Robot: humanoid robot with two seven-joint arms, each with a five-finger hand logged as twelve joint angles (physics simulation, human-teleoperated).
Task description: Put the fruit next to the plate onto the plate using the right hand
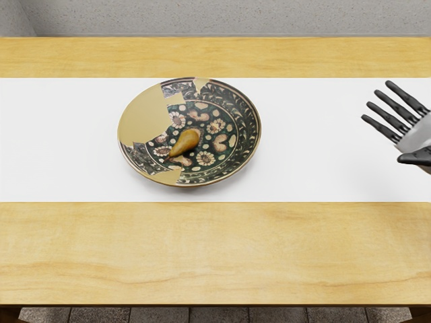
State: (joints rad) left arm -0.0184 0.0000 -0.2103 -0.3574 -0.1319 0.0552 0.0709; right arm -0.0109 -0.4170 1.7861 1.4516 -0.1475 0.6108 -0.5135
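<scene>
Pear (185, 142): small, golden-brown, lying tilted near the centre of the patterned plate (242, 114). Right hand (403, 126): at the table's (215, 249) right edge, fingers spread, empty.

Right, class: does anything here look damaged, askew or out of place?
The plate looks patched: plain gold areas break its floral pattern at the upper left and lower rim. The pear lies on it, nothing spilled.

I am looking down on a pale wooden table (215, 256), where a white runner (316, 141) is lying flat across its middle from nine to three o'clock, a grey wall (222, 17) showing at twelve, grey floor tiles (215, 315) at six.
</scene>
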